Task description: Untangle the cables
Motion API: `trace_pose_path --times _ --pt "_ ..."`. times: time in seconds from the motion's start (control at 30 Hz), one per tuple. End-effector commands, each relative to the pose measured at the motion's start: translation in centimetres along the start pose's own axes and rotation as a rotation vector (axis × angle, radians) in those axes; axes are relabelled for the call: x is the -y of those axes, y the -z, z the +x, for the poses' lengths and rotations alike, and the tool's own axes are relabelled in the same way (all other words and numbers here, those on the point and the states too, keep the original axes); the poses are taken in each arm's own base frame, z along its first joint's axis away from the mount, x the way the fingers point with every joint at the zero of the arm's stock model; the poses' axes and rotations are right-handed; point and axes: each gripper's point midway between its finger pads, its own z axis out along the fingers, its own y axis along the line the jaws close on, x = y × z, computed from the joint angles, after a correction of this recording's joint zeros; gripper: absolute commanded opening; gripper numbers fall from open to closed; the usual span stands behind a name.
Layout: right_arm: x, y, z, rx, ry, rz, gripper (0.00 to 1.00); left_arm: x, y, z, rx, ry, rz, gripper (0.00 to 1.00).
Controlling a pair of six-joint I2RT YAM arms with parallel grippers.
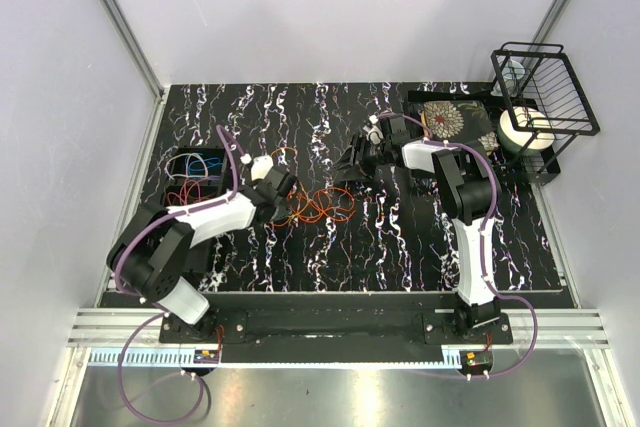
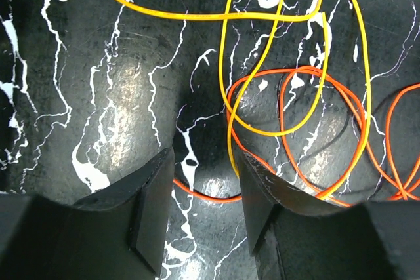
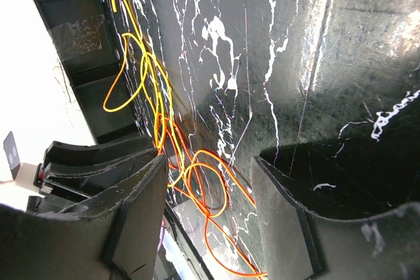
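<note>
Hovering low over a black, white-veined table [image 2: 98, 63], the left gripper [image 2: 206, 162] has its two black fingers [image 2: 147, 214] parted, and nothing is clamped between them. An orange cable [image 2: 209, 197] lies on the table across the gap between the fingers. A yellow cable [image 2: 223, 18] runs down close beside the inner edge of the right-hand finger. It loops away ahead of the fingertips, crossing more orange loops ahead and to the right. Whether either finger touches a wire cannot be told.

The right gripper [image 3: 210, 162] is also open and empty, and is tilted against the table. Orange loops show through its gap, just beyond the fingertips, and yellow wire trails farther ahead and to its left.

The top view shows both grippers facing each other, with the orange and yellow tangle on the table between their fingertips, nearer the left gripper. It also shows a black tray [image 1: 168, 177] behind the left gripper, beside its arm. The tray holds more cables [image 1: 200, 161], blue and red among them. A black wire rack [image 1: 545, 87] stands well behind the right gripper.
</note>
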Motion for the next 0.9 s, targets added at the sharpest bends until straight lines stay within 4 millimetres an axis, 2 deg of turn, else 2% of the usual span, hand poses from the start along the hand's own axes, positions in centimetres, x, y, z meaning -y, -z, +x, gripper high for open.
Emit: trace_pose_path --times 0.0,0.23,0.27,0.33,0.37,0.4,0.43,0.5,0.57,0.6,0.63,0.67,0.7,0.77,0.8,0.87 --pt "4.1 -1.6 1.8 -0.032 -0.036 0.127 0.61 1.0 -0.6 -1.0 0.035 0.032 0.021 0.46" --pt "4.2 -1.6 1.8 -0.033 -0.037 0.128 0.61 1.9 -1.4 -1.2 0.034 0.02 0.026 0.39" --pt "4.2 -1.6 1.8 -0.032 -0.037 0.129 0.61 1.9 -1.6 -1.4 0.036 0.016 0.023 0.31" --pt "4.1 -1.6 1.7 -0.033 -0.034 0.127 0.61 2.4 -1.8 -1.7 0.038 0.005 0.019 0.23" --pt "4.2 -1.6 1.7 -0.032 -0.036 0.128 0.61 2.3 -2.0 -1.9 0.04 0.001 0.013 0.09" --pt "4.2 -1.6 1.8 -0.034 -0.036 0.128 0.61 3.0 -1.8 -2.7 0.054 0.004 0.021 0.03" --pt "4.2 -1.6 1.8 -0.034 -0.036 0.128 0.61 2.5 -1.8 -2.6 0.039 -0.018 -0.005 0.0" --pt "4.2 -1.7 1.8 -0.034 -0.035 0.129 0.61 2.6 -0.8 -4.4 0.08 -0.025 -0.027 0.0" --pt "4.2 -1.7 1.8 -0.034 -0.034 0.129 0.61 1.8 1.6 -6.6 0.133 -0.015 -0.049 0.0" --pt "4.1 -1.7 1.8 -0.035 -0.034 0.127 0.61 2.1 3.1 -8.4 0.171 -0.012 -0.037 0.0" --pt "4.0 -1.7 1.8 -0.035 -0.034 0.127 0.61 1.6 5.4 -10.0 0.207 -0.001 -0.027 0.0" --pt "4.0 -1.8 1.8 -0.036 -0.033 0.126 0.61 1.4 6.8 -11.5 0.239 0.006 -0.021 0.0" --pt "4.0 -1.7 1.8 -0.036 -0.033 0.126 0.61 1.6 9.8 -14.2 0.296 0.016 0.015 0.0" --pt "3.9 -1.8 1.9 -0.039 -0.031 0.126 0.61 1.1 12.6 -17.1 0.347 0.037 0.037 0.0" --pt "3.9 -1.8 1.9 -0.039 -0.03 0.126 0.61 1.3 15.7 -20.0 0.413 0.059 0.076 0.0" --pt "4.0 -1.8 2.0 -0.04 -0.032 0.128 0.61 0.1 18.4 -22.0 0.451 0.069 0.063 0.0"
